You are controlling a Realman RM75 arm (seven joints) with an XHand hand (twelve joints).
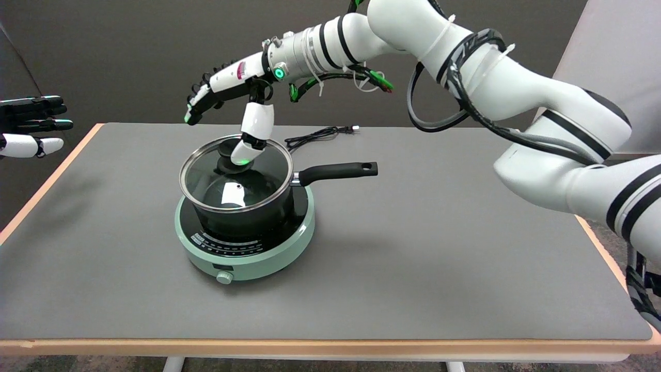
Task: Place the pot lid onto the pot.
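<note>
Right hand over the lidded pot on the cooker

The right hand (232,98) is hanging above the pot (242,209), its thumb reaching down to the black knob of the glass pot lid (235,178) while the other fingers are stretching out leftward in the air. The lid is lying on the pot's rim, and the pot is sitting on a green induction cooker (258,253), its handle pointing right across the grey table (413,268).

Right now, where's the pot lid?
Head view, left of centre: the glass pot lid sits on the black pot atop the green cooker, robot hand above.
</note>
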